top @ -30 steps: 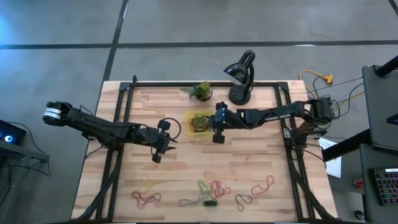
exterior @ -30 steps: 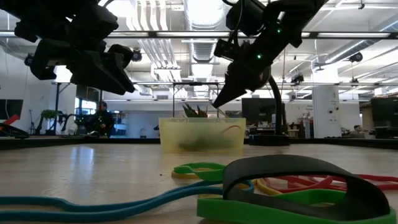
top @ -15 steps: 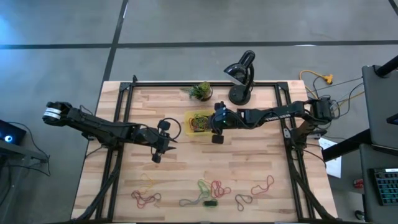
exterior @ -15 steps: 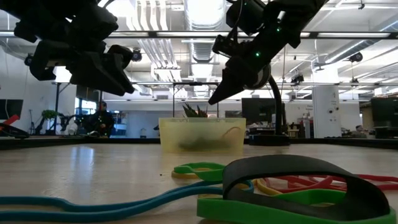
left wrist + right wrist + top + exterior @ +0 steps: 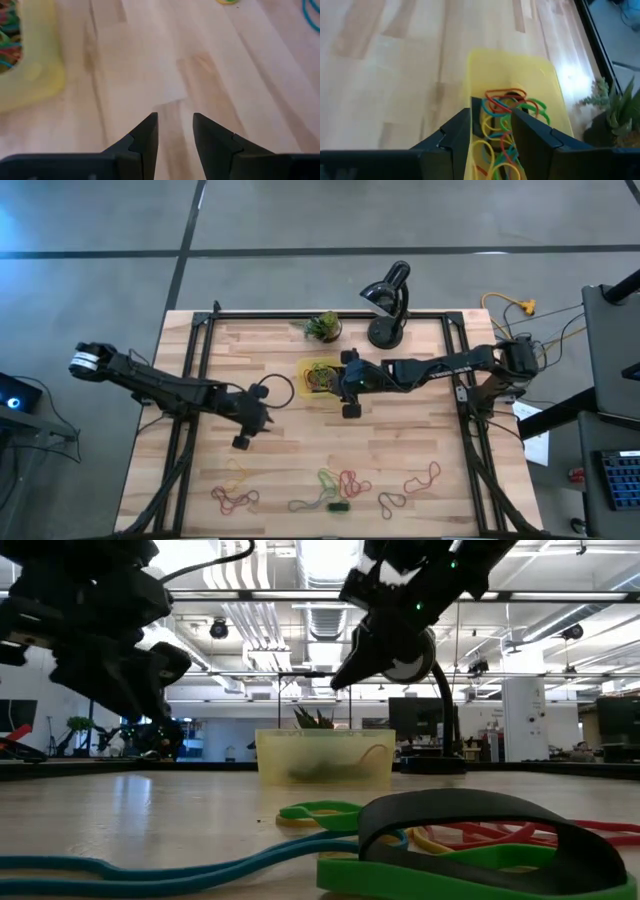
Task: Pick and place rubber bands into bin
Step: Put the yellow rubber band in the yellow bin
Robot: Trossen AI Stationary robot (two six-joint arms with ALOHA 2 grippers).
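Judging by the tangle of red, green, yellow and blue rubber bands (image 5: 507, 125) already lying in the bin (image 5: 318, 378), the task looks partly done. One bin sits just past desk (image 5: 420, 430) centre toward 12 o'clock. The right end effector (image 5: 340, 378) hangs over its 3 o'clock edge, fingers parted and empty. Loose bands (image 5: 340, 485) wait near the 6 o'clock edge in about five clusters; an exact count cannot be made. The left end effector (image 5: 250, 425), at 9 o'clock of the bin and well apart from it, is open and empty over bare wood. One potted plant (image 5: 323, 326) and one black lamp (image 5: 388, 305) stand at 12 o'clock.
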